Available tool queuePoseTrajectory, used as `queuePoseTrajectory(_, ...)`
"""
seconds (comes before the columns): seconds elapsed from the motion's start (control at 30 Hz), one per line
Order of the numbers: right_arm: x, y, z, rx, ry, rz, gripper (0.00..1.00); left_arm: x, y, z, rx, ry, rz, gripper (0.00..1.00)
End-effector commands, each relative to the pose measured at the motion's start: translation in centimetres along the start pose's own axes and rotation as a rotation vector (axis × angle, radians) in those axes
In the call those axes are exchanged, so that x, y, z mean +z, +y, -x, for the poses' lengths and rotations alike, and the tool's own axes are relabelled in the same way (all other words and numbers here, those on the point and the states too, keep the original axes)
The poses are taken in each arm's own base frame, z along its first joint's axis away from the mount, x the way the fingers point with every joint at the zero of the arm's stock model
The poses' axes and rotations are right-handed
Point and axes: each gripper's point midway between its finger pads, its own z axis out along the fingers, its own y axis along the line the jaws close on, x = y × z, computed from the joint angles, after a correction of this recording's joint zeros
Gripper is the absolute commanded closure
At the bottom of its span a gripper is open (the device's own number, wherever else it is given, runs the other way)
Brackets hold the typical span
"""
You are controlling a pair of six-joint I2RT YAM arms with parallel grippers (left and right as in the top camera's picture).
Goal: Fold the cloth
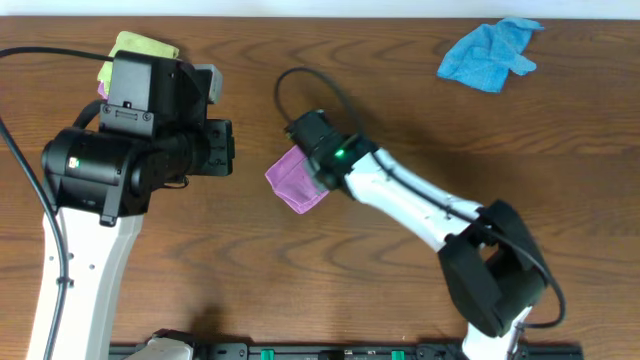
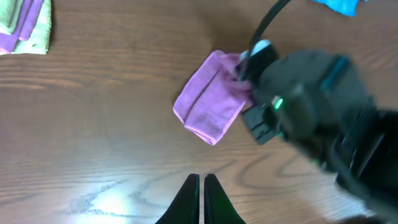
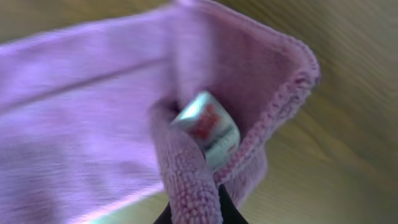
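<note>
Readable text: none in any view.
Sewn tag: white with red print, at the purple cloth's folded edge; too blurred to read.

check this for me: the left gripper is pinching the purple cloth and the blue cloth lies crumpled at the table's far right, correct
Not quite: the right gripper pinches the purple cloth, as the right wrist view shows. The left gripper hangs shut on nothing. The blue cloth does lie crumpled at the far right.

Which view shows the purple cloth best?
Left wrist: nearly the whole folded purple cloth lies in frame, one corner behind the right arm. Overhead has it partly under that arm. Right wrist shows only a blurred close-up of a pinched edge.
</note>
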Motion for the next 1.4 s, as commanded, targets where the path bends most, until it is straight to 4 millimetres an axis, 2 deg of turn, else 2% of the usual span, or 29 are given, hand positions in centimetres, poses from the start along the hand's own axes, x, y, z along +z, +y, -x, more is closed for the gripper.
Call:
queuePoseTrajectory(0.0, 1.1, -5.1, -0.4, 0.19, 0.044, -0.083, 0.99, -0.2, 0.2, 0.3, 0.018, -0.017, 0.01, 0.94)
queuePoseTrajectory(0.13, 1.9, -9.4, -1.9, 0.335, 0.119, -0.065, 0.99, 0.9, 0.2, 1.1, 0.022, -0.025, 0.01, 0.94)
queuePoseTrajectory(0.3, 2.0, -14.2, -5.2, 0.522, 0.235, -0.075, 0.99, 4.9, 0.5, 0.7, 0.005, 0.044, -0.012, 0.94)
queuePoseTrajectory(0.47, 1.6, -17.0, -7.8, 0.581, 0.319, -0.121, 0.99, 9.9, -0.1, -1.1, 0.005, 0.157, -0.056, 0.94)
queuePoseTrajectory(0.57, 0.7, -17.5, -7.1, 0.596, 0.312, -0.136, 0.99, 11.2, -0.3, -1.4, 0.014, 0.188, -0.056, 0.94)
queuePoseTrajectory(0.63, -0.2, -17.2, -5.4, 0.575, 0.274, -0.141, 0.99, 11.7, -0.5, -1.3, 0.024, 0.188, -0.058, 0.95)
queuePoseTrajectory(0.73, -1.3, -15.8, -2.6, 0.533, 0.207, -0.126, 0.99, 12.5, -0.5, -1.2, 0.027, 0.191, -0.058, 0.94)
queuePoseTrajectory(0.77, -2.1, -14.6, -1.1, 0.497, 0.163, -0.131, 0.99, 13.2, -0.3, -1.2, 0.028, 0.198, -0.054, 0.94)
queuePoseTrajectory(0.83, -3.0, -13.1, 0.3, 0.45, 0.122, -0.136, 0.99, 14.0, -0.1, -1.4, 0.024, 0.212, -0.05, 0.94)
queuePoseTrajectory(0.9, -3.6, -10.6, 1.4, 0.39, 0.086, -0.115, 0.99, 14.8, 0.0, -1.4, 0.021, 0.225, -0.049, 0.94)
queuePoseTrajectory(1.03, -3.9, -7.6, 2.0, 0.323, 0.063, -0.085, 0.99, 15.0, 0.1, -1.4, 0.02, 0.228, -0.048, 0.94)
queuePoseTrajectory(1.17, -3.8, -6.4, 2.1, 0.285, 0.06, -0.074, 0.99, 14.3, 0.0, -1.1, 0.019, 0.207, -0.052, 0.94)
queuePoseTrajectory(1.3, -3.3, -5.8, 2.0, 0.267, 0.075, -0.05, 0.99, 12.6, 0.0, -0.3, 0.02, 0.154, -0.057, 0.94)
queuePoseTrajectory(1.37, -3.0, -5.2, 2.0, 0.25, 0.082, -0.022, 0.98, 11.0, 0.0, 0.3, 0.021, 0.106, -0.061, 0.94)
